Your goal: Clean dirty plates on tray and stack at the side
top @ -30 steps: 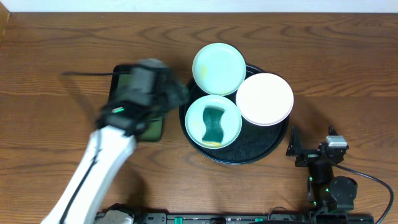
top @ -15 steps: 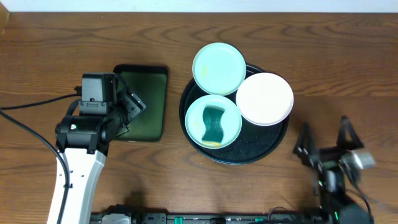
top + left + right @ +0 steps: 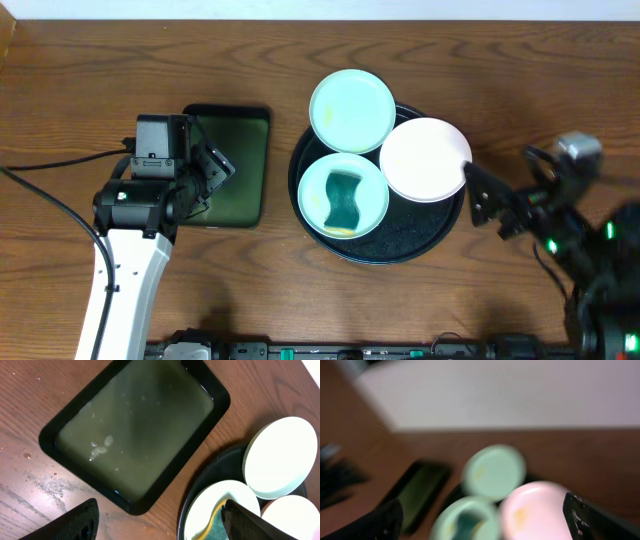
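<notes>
Presently we note three plates point(image 3: 351, 110) resting on the tray point(image 3: 405, 243), frame centre, none stacked; a sponge point(image 3: 344, 197) lies in one, ready for scrubbing. Left gripper point(image 3: 212, 170) and right gripper point(image 3: 495, 200) stand spread, empty, evidently poised to reach.

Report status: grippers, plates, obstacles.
Left gripper open, empty, by rectangular tray. Right gripper open, near white plate. Rear mint plate overhangs round tray; sponge in front mint plate. None stacked, path clear.

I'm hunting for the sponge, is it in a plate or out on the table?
In a plate: the green sponge lies inside the front mint plate on the round tray.
</notes>
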